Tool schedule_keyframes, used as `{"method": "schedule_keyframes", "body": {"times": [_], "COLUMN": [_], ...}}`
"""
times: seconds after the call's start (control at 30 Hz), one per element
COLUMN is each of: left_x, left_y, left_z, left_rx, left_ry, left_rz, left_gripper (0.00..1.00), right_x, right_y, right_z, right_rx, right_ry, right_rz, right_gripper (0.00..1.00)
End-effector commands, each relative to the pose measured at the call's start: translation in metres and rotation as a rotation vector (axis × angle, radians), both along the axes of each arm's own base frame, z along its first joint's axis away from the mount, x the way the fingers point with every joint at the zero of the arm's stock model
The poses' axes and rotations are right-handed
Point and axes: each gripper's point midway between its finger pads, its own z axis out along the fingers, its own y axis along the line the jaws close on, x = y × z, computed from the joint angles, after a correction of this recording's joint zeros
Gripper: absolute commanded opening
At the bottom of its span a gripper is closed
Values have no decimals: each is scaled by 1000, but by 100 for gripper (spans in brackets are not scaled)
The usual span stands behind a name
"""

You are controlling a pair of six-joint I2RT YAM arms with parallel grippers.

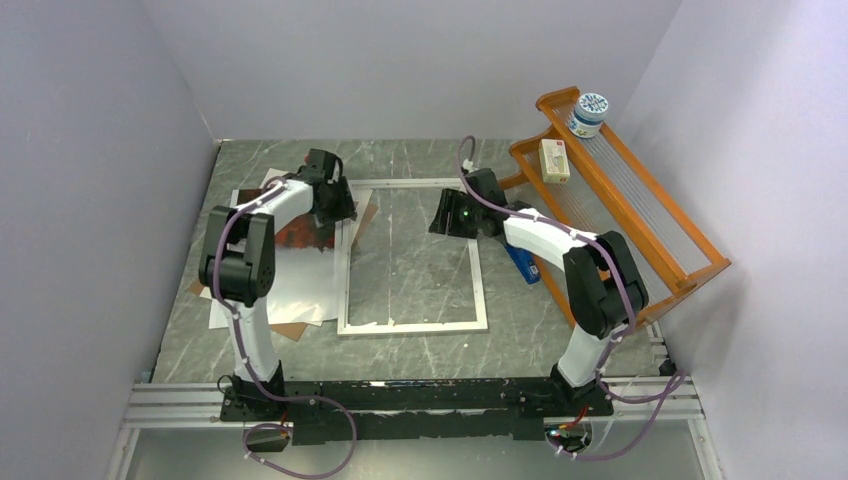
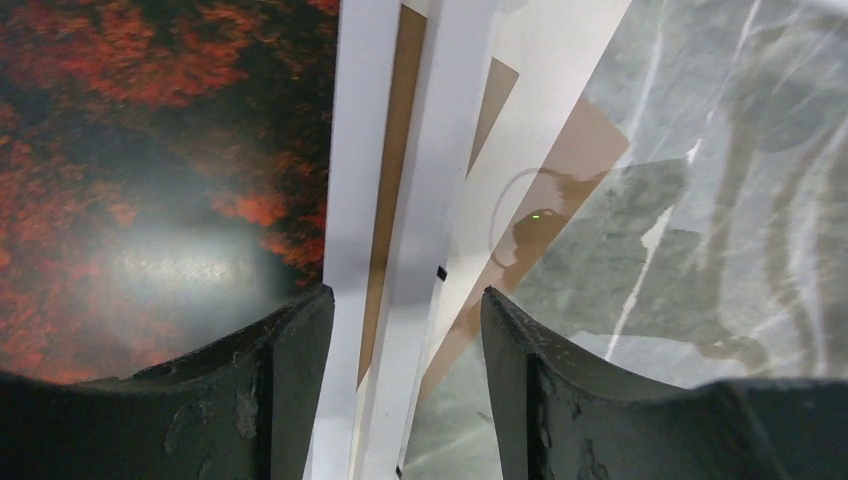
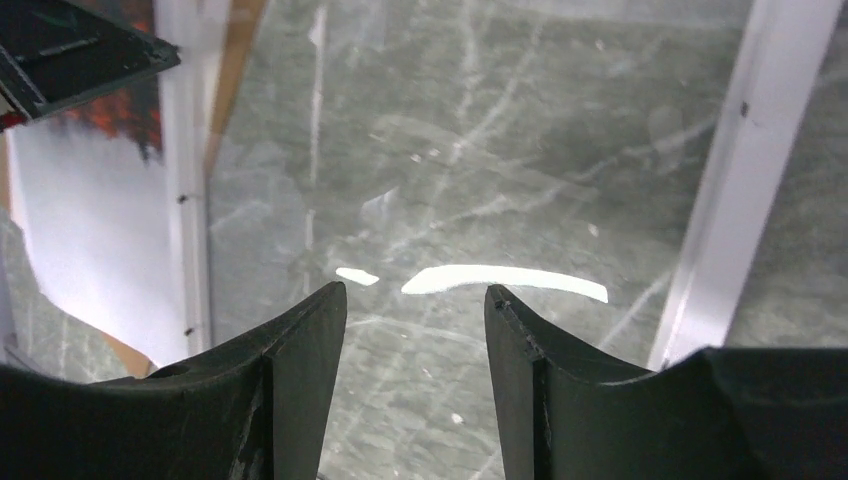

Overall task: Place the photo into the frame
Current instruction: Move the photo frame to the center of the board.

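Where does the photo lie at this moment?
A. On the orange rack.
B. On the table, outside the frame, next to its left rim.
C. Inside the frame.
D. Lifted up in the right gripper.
B: the photo lies flat to the left of the frame, and inside the frame only the marble of the table and corners of white paper and brown board show.

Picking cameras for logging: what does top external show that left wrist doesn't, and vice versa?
Top external only: the whole frame and the orange rack holding a jar and a box. Left wrist only: the left claw open, seen close, and a small green reflection. Both: the photo, the brown backing board, the marble table.
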Motion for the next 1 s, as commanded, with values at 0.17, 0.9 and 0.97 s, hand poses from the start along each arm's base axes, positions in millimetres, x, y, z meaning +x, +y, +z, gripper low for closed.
{"method": "schedule_keyframes", "body": {"times": [0.17, 0.9, 0.97], "left_x": [11, 16, 15], "left_y": [-2, -5, -6], "left_z": [-9, -12, -12], "left_rx": [204, 223, 215], "left_ry": [37, 37, 36], "left_rz": [-58, -69, -71], "left_gripper": [55, 21, 17], "right_x": [-14, -23, -23], "right_y": [-29, -31, -31], "right_z": [-10, -23, -24], "right_rx": [-21, -22, -21], "right_ry": [9, 43, 45], "right_rz": [-28, -15, -10], "right_gripper": [55, 50, 49]}}
